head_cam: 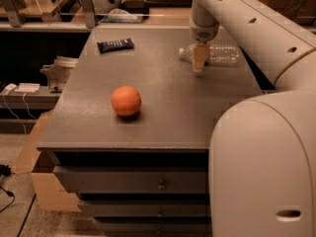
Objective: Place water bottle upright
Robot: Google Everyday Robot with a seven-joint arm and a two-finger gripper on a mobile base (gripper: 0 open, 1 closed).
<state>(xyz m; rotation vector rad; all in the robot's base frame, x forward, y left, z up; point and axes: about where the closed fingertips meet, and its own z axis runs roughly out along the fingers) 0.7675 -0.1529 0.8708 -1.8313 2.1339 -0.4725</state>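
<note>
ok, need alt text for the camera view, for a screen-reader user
A clear water bottle lies on its side near the far edge of a grey cabinet top. The robot arm's gripper hangs right in front of it, and contact cannot be judged. An orange ball sits nearer the front, and a dark candy bar lies at the far corner.
</note>
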